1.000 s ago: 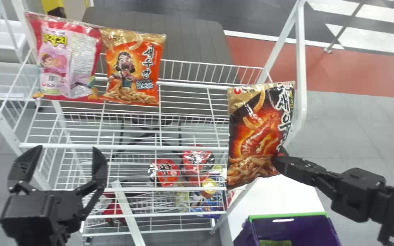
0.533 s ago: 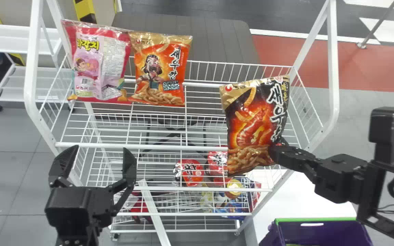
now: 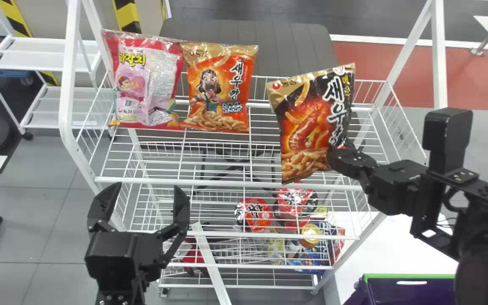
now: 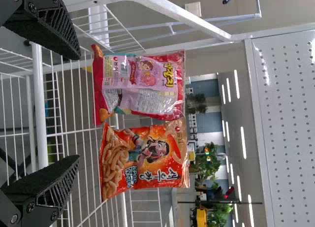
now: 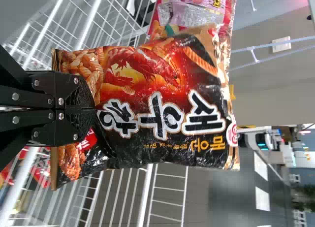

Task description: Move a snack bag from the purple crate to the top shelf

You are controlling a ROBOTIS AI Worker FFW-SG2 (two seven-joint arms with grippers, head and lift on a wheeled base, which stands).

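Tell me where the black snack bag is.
In the head view, the black snack bag is in the right gripper, right of the orange bag.

Room on the top shelf (image 3: 250, 146) opens right of centre, between the orange bag (image 3: 220, 89) and the upper-right post (image 3: 439, 63), behind the front rail (image 3: 227, 183) crossing mid-frame.

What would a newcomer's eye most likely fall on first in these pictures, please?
Probably the black snack bag, held up by the right gripper at the right half of the white rack. Next might come the pink bag and orange bag, side by side at the rack's upper left, then the open left gripper at the head view's lower left.
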